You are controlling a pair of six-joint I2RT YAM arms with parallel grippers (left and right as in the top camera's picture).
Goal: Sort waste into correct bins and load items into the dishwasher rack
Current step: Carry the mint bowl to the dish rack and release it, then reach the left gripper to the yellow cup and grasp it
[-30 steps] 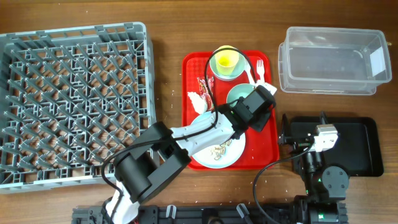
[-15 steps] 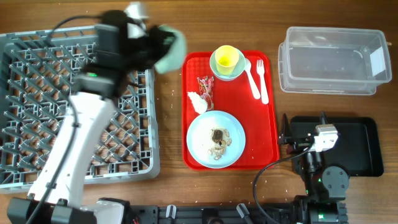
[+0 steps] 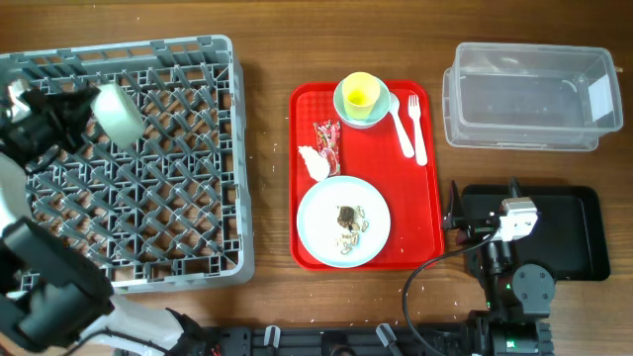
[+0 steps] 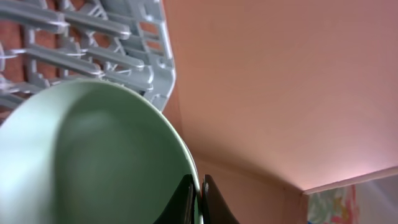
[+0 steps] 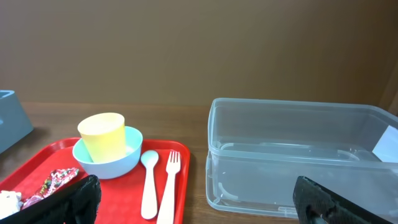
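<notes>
left pincer clamped shut, right pincer spread wide

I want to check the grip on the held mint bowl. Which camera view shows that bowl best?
Left wrist: the mint bowl fills the lower left of the frame, its rim pinched in the left tool, the dishwasher rack behind it. Overhead shows it small and tilted above the rack's upper left part. Right wrist misses it.

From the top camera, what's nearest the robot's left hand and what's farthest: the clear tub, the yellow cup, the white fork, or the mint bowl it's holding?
1. The mint bowl, gripped in the left hand over the grey rack.
2. The yellow cup, top of the red tray, mid-table.
3. The fork, right side of that tray.
4. The clear tub, far right.
</notes>
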